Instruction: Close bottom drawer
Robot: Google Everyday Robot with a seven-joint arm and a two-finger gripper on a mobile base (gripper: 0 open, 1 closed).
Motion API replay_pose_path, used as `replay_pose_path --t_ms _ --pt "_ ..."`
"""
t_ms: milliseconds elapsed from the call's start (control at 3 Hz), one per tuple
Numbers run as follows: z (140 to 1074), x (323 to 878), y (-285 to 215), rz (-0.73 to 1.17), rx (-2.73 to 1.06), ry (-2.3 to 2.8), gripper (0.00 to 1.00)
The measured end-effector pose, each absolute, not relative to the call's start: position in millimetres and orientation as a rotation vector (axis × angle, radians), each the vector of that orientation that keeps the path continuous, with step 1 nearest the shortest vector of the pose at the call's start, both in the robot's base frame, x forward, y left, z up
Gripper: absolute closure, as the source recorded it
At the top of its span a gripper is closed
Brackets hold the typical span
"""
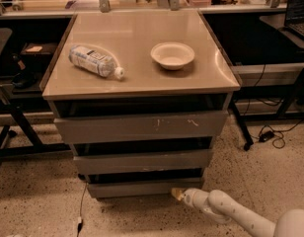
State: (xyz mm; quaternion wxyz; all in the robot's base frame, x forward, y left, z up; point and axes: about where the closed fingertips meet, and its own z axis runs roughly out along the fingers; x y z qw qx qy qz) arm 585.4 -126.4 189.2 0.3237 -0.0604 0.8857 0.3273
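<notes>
Gripper [177, 193] is low, at the right end of the bottom drawer [142, 187] front panel, touching or just off it. Can't tell whether it's wide or narrow. Drawer sits lowest in the cabinet [218, 65], dark gap above its front. On top: bottle [95, 60] lying down, bowl [172, 55] upright, well apart.

Only one view is given: the cabinet [142, 127] is seen from the front and above, tilted down, pretty close. The end effector [177, 194] is caught low right, by the bottom drawer [137, 188].
</notes>
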Motion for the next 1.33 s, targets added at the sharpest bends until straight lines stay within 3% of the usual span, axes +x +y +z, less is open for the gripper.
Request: replay_pose_path --t_ms 1333 --pt "177.5 627.0 -134.1 0.742 -0.134 2.317 1.00"
